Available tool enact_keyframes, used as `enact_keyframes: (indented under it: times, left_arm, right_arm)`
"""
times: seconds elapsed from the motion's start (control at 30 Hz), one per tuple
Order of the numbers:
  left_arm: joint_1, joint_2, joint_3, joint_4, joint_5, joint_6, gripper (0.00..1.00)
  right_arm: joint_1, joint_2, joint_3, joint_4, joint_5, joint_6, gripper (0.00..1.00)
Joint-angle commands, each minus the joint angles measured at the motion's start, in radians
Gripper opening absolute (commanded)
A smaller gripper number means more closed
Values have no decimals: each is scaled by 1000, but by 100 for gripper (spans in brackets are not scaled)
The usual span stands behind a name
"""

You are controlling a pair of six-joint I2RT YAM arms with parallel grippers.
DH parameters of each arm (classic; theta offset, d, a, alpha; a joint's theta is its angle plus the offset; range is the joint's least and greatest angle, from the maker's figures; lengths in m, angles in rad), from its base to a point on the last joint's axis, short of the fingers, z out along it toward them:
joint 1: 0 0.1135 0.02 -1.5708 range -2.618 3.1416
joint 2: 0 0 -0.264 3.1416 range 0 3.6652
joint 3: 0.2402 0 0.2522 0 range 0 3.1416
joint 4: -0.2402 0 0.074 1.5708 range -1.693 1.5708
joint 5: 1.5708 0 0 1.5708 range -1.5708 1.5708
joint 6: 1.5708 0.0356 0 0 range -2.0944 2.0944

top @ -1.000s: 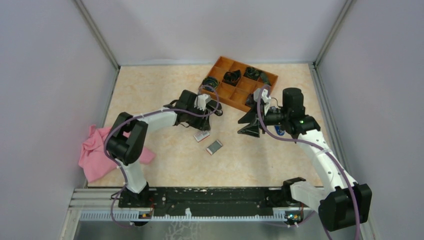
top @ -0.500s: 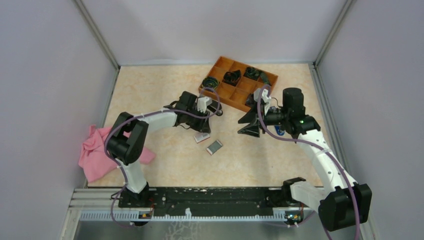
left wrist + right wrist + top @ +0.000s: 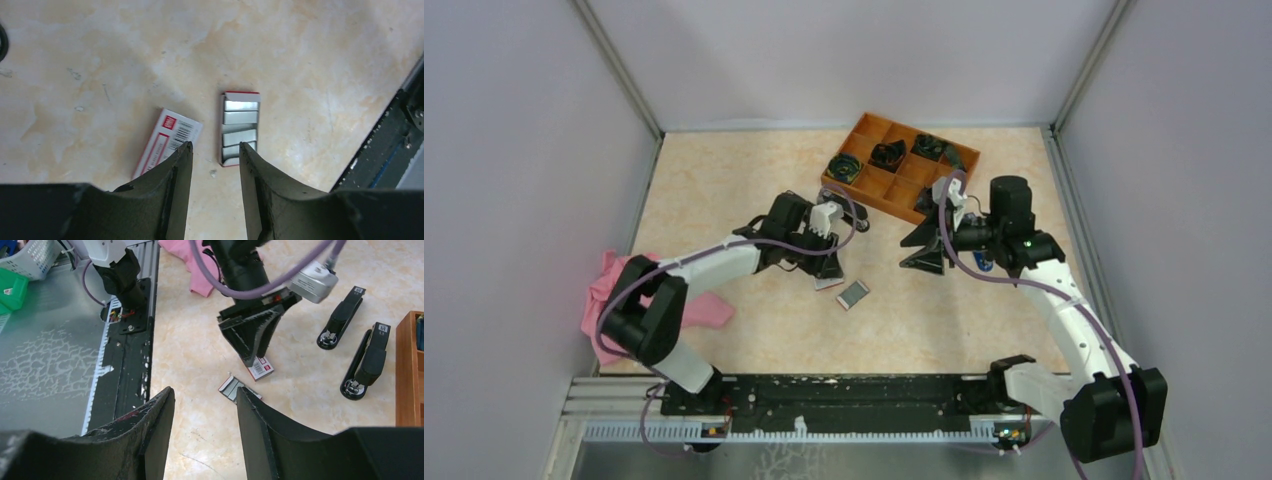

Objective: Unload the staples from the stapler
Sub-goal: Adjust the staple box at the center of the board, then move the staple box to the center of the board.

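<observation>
The staples (image 3: 240, 127) are silvery ridged strips lying in a small red-rimmed open tray (image 3: 852, 294) on the table. Beside it lies a white-and-red box (image 3: 167, 142). My left gripper (image 3: 214, 146) hangs open just above the table, its fingertips over the near ends of the box and the tray, with nothing between them. In the right wrist view two black staplers (image 3: 345, 317) (image 3: 370, 360) lie closed behind the left gripper (image 3: 250, 352). My right gripper (image 3: 921, 252) is open and empty, held off to the right of the tray.
An orange compartment tray (image 3: 894, 175) with black parts stands at the back. A pink cloth (image 3: 614, 300) lies at the left edge. The black rail (image 3: 844, 390) runs along the near edge. A white basket (image 3: 30, 260) sits beyond the rail.
My left arm has pulled back towards the near side, bringing its gripper from by the staplers up over the white-and-red box, with the jaws a little narrower. The right arm has not moved.
</observation>
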Motion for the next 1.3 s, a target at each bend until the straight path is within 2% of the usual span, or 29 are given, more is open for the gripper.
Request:
enact_keyframes:
  times: [0.0,0.1,0.17,0.27,0.3,0.37,0.43,0.5,0.6,0.9,1.1,1.27]
  left_arm:
    - [-48,-194,-97,128,17,-20,46]
    - [-52,-371,-266,308,70,-113,48]
    - [-52,-492,-413,482,96,-238,55]
    - [-51,-629,-624,758,91,-420,58]
    - [-51,-654,-683,845,80,-473,58]
    - [-51,-685,-749,901,42,-560,53]
    - [-51,-691,-758,846,12,-582,50]
    - [-52,-679,-730,716,-31,-587,41]
    - [-57,-630,-678,555,-85,-590,33]
    - [-220,-452,-596,426,-304,-634,17]
    - [-240,-334,-553,445,-343,-645,12]
    - [-240,-229,-517,512,-316,-647,12]
  right_arm:
    - [-8,-21,-25,20,-51,-81,50]
    - [-8,-30,-44,-32,-68,-211,55]
    - [-8,-33,-71,-85,-95,-342,59]
    - [-5,-28,-90,-172,-122,-550,64]
    - [-1,-24,-87,-191,-128,-592,66]
    - [16,-8,-66,-216,-113,-658,68]
    - [38,23,-25,-302,-71,-814,73]
    - [70,63,18,-386,-25,-976,74]
    - [137,135,73,-412,52,-1043,74]
    - [211,344,174,-429,109,-1033,72]
    - [211,300,62,-273,163,-891,72]
    - [211,256,24,-206,161,-860,73]
